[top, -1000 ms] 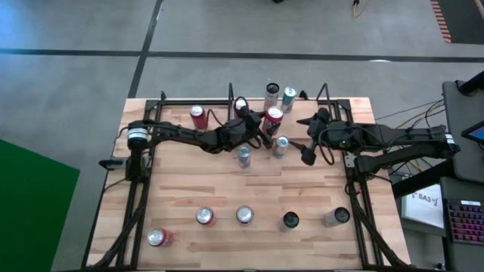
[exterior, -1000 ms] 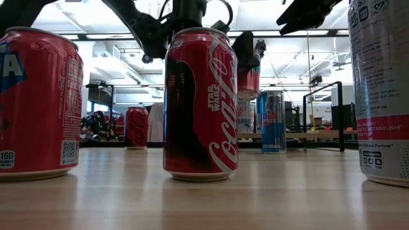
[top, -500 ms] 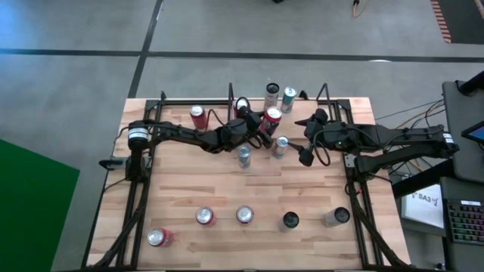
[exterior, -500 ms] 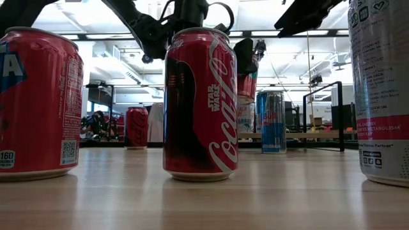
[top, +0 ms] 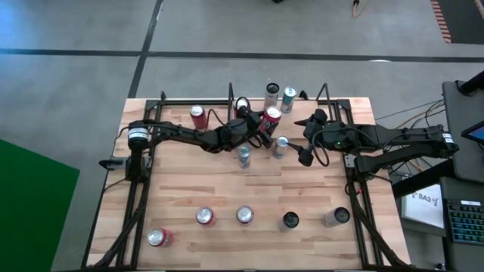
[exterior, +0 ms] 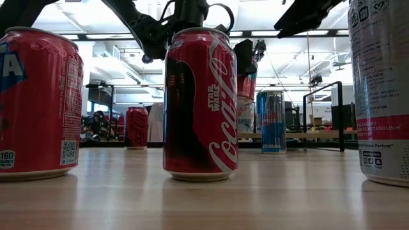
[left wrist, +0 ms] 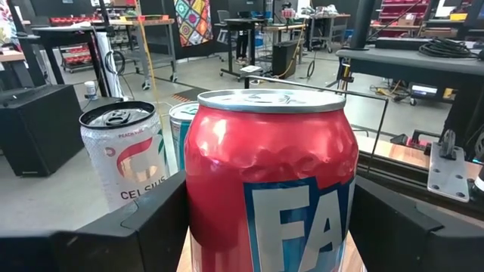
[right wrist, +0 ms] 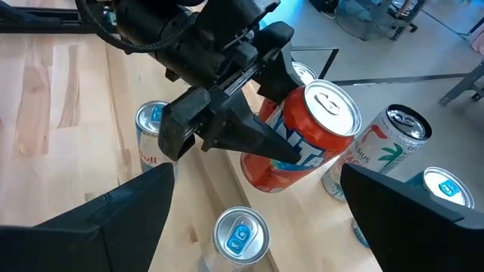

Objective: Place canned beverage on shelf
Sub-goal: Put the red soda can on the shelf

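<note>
Held can: the left claw [top: 259, 126] grips a red can [top: 272, 117] by its sides, above the middle of the high view; the right wrist view shows the fingers clamped on the can [right wrist: 302, 140], which is lifted and tilted.
Shelf: the small wooden shelf [top: 306, 109] with black rails sits at the upper centre of the high view; the red can hangs over its left part, apparently not yet set down.
Right claw: the right claw [top: 308, 140] hovers right of centre in the high view with its fingers spread wide and nothing between them.
Neighbours on the shelf: a white-and-silver can [left wrist: 125, 159] and a teal can [left wrist: 179, 125] stand just beside the red one in the left wrist view; in the high view they are near the top centre.
Risk one: the carried can may knock those two over, because they stand so close to where it is heading.
Risk two: the tilt may make the can land on its edge and topple when released.
Risk three: two blue-topped cans [top: 243, 156] stand on the table just below the left arm in the high view; a low pull-back could sweep them.
Risk four: the two arms are near each other at the centre, so a careless move of the waiting arm could bump the left one.
</note>
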Robot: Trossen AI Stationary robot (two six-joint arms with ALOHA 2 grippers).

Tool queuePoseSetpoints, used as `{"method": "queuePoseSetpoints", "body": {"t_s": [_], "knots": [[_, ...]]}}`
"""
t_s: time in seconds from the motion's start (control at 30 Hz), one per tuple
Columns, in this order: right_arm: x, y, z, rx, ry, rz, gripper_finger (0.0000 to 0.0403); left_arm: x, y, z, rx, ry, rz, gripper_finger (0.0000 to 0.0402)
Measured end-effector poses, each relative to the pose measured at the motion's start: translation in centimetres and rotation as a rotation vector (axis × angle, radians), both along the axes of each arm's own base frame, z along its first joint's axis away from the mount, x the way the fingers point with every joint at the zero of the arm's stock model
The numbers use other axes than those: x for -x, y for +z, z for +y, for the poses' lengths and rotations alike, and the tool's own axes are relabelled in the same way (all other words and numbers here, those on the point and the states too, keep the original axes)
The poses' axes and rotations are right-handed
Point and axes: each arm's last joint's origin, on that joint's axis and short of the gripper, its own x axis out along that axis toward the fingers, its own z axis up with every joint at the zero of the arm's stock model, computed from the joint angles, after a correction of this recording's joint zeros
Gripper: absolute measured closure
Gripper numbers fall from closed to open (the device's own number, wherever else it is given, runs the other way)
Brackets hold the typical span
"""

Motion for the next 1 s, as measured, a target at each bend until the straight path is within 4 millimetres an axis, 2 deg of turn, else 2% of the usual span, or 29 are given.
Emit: {"method": "queuePoseSetpoints", "body": {"t_s": [0.2, 0.4, 1.0], "knots": [[0.0, 0.0, 0.0, 0.000, 0.000, 0.000, 0.0035, -0.1, -0.3, 0.1, -0.002, 0.004, -0.007, 0.0116], [0.0, 0.0, 0.0, -0.001, 0.000, 0.000, 0.0035, -0.5, -1.9, 0.2, 0.004, 0.010, 0.019, 0.0116], [0.0, 0.0, 0.0, 0.000, 0.001, -0.002, 0.0035, -0.4, -1.0, 0.4, -0.060, 0.029, -0.035, 0.0116]]}}
